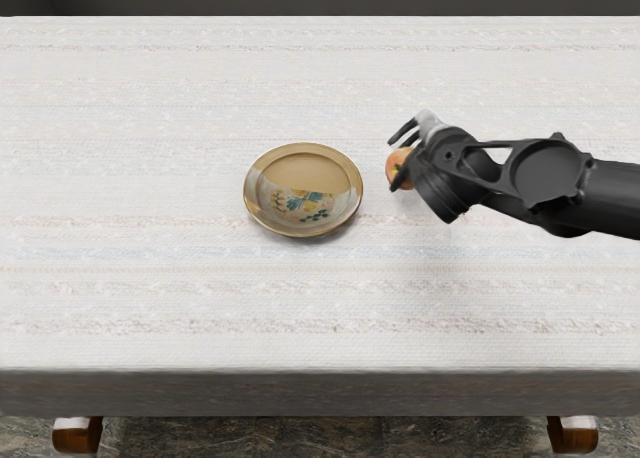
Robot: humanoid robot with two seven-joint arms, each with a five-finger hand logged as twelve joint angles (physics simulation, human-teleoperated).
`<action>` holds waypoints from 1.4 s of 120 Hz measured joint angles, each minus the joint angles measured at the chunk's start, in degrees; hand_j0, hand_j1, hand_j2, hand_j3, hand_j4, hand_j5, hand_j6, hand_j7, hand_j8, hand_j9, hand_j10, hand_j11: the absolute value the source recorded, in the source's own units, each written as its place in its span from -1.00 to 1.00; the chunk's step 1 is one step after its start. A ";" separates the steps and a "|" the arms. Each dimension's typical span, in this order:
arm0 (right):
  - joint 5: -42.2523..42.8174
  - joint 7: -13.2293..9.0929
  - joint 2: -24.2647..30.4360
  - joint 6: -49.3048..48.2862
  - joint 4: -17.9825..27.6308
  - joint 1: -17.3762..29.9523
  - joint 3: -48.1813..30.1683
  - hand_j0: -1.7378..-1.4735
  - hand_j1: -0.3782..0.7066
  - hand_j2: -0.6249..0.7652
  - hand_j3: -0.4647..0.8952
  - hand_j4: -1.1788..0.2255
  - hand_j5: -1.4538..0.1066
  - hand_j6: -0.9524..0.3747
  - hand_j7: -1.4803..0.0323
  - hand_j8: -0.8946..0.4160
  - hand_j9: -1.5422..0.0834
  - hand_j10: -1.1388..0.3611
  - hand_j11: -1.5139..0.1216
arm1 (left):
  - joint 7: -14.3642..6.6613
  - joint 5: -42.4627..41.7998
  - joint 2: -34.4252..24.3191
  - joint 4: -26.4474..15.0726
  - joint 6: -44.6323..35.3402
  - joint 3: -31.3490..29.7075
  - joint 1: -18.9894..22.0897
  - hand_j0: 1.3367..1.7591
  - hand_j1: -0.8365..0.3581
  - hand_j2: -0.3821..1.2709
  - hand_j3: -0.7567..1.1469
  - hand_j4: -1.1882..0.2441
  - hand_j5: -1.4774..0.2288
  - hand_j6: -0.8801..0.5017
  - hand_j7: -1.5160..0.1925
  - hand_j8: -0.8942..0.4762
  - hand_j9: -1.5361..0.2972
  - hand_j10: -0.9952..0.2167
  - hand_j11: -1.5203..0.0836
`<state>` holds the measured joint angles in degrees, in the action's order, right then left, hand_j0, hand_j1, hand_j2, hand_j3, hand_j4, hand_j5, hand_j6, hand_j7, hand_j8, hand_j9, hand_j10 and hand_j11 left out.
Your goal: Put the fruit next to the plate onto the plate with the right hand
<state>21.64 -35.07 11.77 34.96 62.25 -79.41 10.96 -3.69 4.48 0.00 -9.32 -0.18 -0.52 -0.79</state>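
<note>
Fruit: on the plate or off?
Off. The orange fruit is right of the plate, clear of its rim, partly hidden by the right hand.

The right hand (pixel 432 160) hides most of the fruit (pixel 397 166), possibly touching it; contact cannot be told.

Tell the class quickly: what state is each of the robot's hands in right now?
Left hand: not in view.
Right hand: at the fruit beside the plate; whether it grips cannot be told.
</note>
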 joint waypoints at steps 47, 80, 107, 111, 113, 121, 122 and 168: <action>-8.82 0.01 -2.85 0.01 3.44 -8.68 -2.05 -0.38 0.15 0.61 -0.32 -0.26 -0.30 -0.35 -0.20 -0.17 -0.18 -0.06 -0.20 | 0.00 0.00 0.00 0.00 0.00 0.00 0.00 0.52 0.50 -0.48 -0.20 0.32 0.36 -0.08 0.41 -0.05 0.33 0.24 0.51; -10.33 -0.03 -9.60 -0.01 2.60 -9.72 -1.91 -0.39 0.22 0.72 -0.32 -0.26 -0.34 -0.36 -0.23 -0.14 -0.22 -0.05 -0.22 | 0.00 0.00 0.00 0.00 0.00 0.00 0.00 0.52 0.50 -0.48 -0.20 0.32 0.36 -0.08 0.41 -0.05 0.33 0.24 0.51; -10.11 -0.02 -11.51 0.00 1.06 -9.46 -1.66 -0.38 0.16 0.67 -0.32 -0.27 -0.34 -0.41 -0.23 -0.20 -0.23 -0.07 -0.23 | 0.00 0.00 0.00 0.00 0.00 0.00 0.00 0.52 0.50 -0.48 -0.20 0.32 0.36 -0.08 0.41 -0.05 0.33 0.24 0.51; -10.09 -0.02 -11.58 0.00 0.98 -9.44 -1.65 -0.38 0.15 0.66 -0.32 -0.27 -0.33 -0.41 -0.23 -0.20 -0.23 -0.07 -0.23 | 0.00 0.00 0.00 0.00 0.00 0.00 0.00 0.52 0.50 -0.48 -0.20 0.32 0.36 -0.08 0.41 -0.05 0.33 0.24 0.51; -10.08 -0.02 -11.61 0.00 0.95 -9.42 -1.65 -0.38 0.14 0.65 -0.32 -0.27 -0.32 -0.41 -0.22 -0.20 -0.23 -0.07 -0.23 | 0.00 0.00 0.00 0.00 0.00 0.00 0.00 0.52 0.50 -0.48 -0.20 0.32 0.36 -0.08 0.41 -0.05 0.33 0.24 0.51; -9.94 0.00 -11.68 0.02 0.89 -9.34 -1.64 -0.39 0.12 0.56 -0.32 -0.21 -0.24 -0.40 -0.15 -0.20 -0.15 -0.09 -0.16 | 0.00 0.00 0.00 0.00 0.00 0.00 0.00 0.52 0.50 -0.48 -0.20 0.32 0.36 -0.08 0.41 -0.05 0.33 0.24 0.51; -9.92 0.00 -11.69 0.02 0.88 -9.34 -1.63 -0.39 0.11 0.53 -0.32 -0.20 -0.22 -0.39 -0.13 -0.20 -0.13 -0.08 -0.15 | 0.00 0.00 0.00 0.00 0.00 0.00 0.00 0.52 0.50 -0.48 -0.20 0.32 0.36 -0.08 0.41 -0.05 0.33 0.24 0.51; -9.40 0.06 -11.77 0.04 0.78 -9.43 -1.50 -0.40 -0.50 -0.04 -0.32 0.36 0.48 0.11 0.57 0.08 0.53 0.25 0.49 | 0.00 0.00 0.00 0.00 0.00 0.00 0.00 0.52 0.50 -0.48 -0.20 0.32 0.36 -0.08 0.41 -0.05 0.33 0.24 0.51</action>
<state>12.23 -35.00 0.00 35.00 63.03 -88.84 9.46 -3.69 4.48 0.00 -9.32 -0.18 -0.53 -0.79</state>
